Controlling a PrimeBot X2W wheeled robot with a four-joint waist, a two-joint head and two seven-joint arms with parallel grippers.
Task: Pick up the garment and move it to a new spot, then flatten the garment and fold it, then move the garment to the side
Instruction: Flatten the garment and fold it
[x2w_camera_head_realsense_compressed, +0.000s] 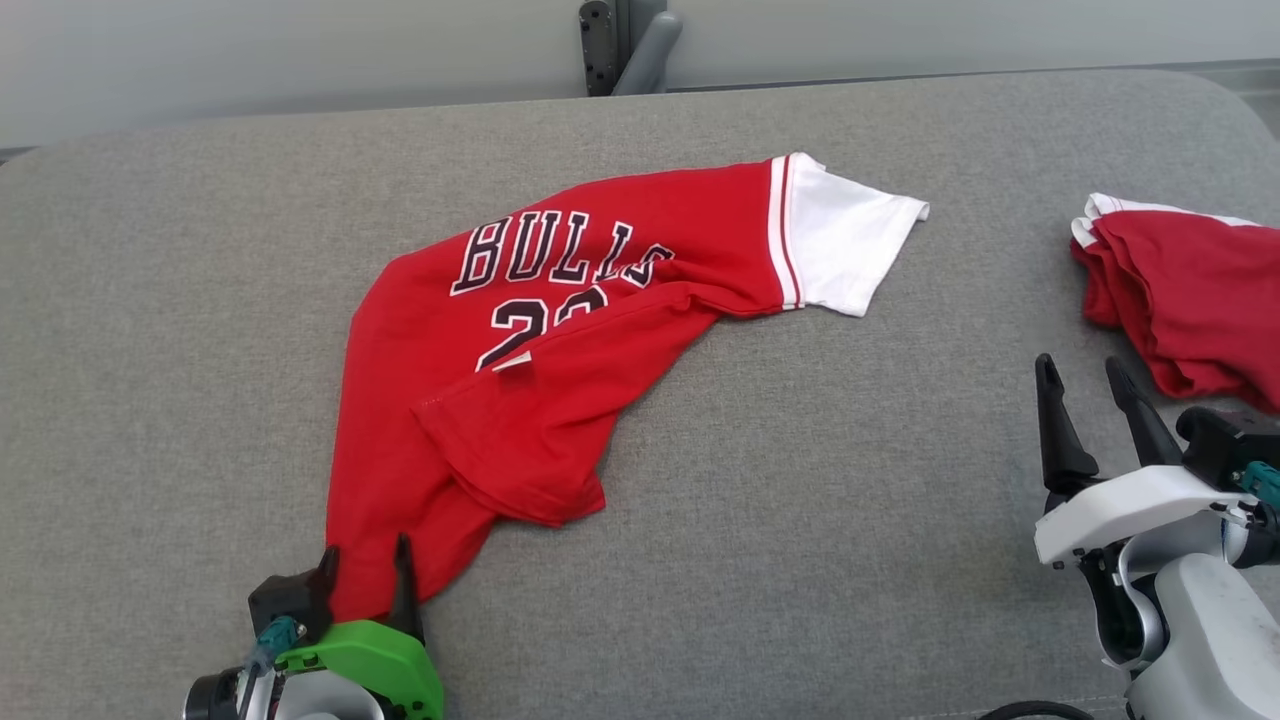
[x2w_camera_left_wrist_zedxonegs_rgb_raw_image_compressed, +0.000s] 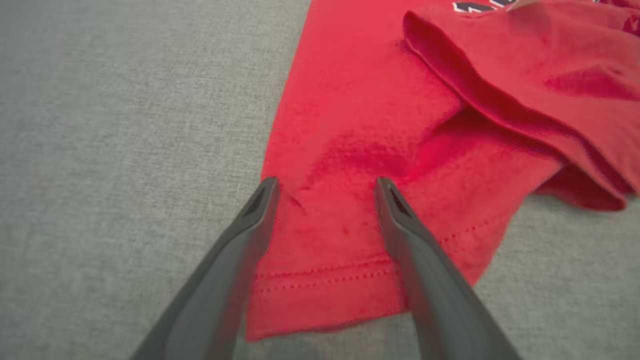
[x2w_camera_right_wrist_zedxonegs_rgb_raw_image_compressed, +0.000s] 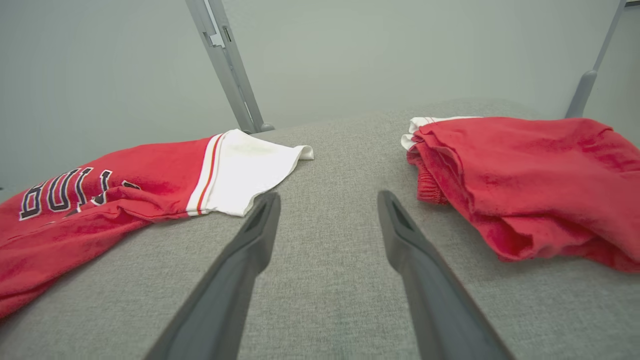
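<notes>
My left jaws stand wide apart. The hem (x2w_camera_left_wrist_zedxonegs_rgb_raw_image_compressed: 325, 285) of the red garment (x2w_camera_head_realsense_compressed: 560, 330) lies loose between the two fingers (x2w_camera_left_wrist_zedxonegs_rgb_raw_image_compressed: 240, 250), not pinched. From there the garment runs ahead and to the right across the grey worktop (x2w_camera_head_realsense_compressed: 800, 480), crumpled, its white sleeve (x2w_camera_head_realsense_compressed: 845, 240) at the far end. My right jaws stand wide too, empty over bare worktop. The sleeve lies ahead to their left, and a second red bundle (x2w_camera_head_realsense_compressed: 1190, 290) just ahead to their right.
</notes>
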